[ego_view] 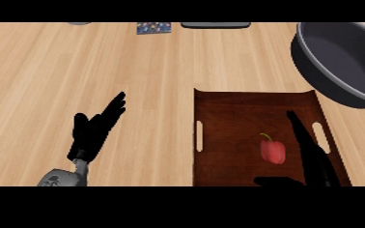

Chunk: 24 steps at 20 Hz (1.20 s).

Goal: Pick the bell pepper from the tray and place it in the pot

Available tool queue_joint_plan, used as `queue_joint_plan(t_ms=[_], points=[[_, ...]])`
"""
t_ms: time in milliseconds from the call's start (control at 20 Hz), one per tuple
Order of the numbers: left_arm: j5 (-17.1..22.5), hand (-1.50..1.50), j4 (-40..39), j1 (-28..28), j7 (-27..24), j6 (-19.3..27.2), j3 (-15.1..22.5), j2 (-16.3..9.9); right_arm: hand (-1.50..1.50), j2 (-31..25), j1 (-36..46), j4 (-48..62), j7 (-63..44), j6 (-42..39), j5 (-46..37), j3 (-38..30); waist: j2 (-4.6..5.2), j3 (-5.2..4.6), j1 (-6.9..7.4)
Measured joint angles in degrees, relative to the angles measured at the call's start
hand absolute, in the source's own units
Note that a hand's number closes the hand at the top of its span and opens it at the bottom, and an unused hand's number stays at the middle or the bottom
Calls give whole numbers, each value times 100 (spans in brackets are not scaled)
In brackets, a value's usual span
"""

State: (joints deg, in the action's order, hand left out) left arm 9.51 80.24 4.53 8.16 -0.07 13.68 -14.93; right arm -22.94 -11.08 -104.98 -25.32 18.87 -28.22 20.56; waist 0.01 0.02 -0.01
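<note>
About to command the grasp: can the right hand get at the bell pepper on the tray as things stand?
Probably yes. The right hand is open over the tray, fingers just right of the red bell pepper, thumb below it. Nothing lies between them, and the pepper sits alone on the tray.

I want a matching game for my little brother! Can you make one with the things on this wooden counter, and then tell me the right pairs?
Things:
1. bell pepper
2. pot
3. tray
4. left hand

Descriptions:
A. grey, at the view's upper right
B. red, lying on the tray
C. black, open over the bare counter
D. dark brown, with slot handles

Pairs: 1-B, 2-A, 3-D, 4-C
</note>
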Motion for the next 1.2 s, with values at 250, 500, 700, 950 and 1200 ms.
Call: queue_joint_plan(t_ms=[250, 500, 700, 950, 1200], points=[[-104, 0, -52, 11, 12, -160, -173, 37, -150, -25, -367, 234, 911, 21, 340, -425, -3, -1, -16], [-210, 0, -80, 15, 2, -205, -258, 140, -150, 118, -470, 479, 1772, -219, 933, -667, -3, 1, -17], [-186, 0, -40, -15, 14, -343, -337, 128, -150, 276, -414, 728, 2439, -474, 1524, -896, -4, 1, -11], [-323, 0, -159, 87, 9, -375, -433, 207, -150, 537, -419, 1121, 3043, -771, 2001, -1091, -1, 1, -15], [-441, 0, -283, 104, -93, -457, -514, 307, -150, 904, 25, 2153, 3580, -940, 2235, -1323, 0, 0, 0]])
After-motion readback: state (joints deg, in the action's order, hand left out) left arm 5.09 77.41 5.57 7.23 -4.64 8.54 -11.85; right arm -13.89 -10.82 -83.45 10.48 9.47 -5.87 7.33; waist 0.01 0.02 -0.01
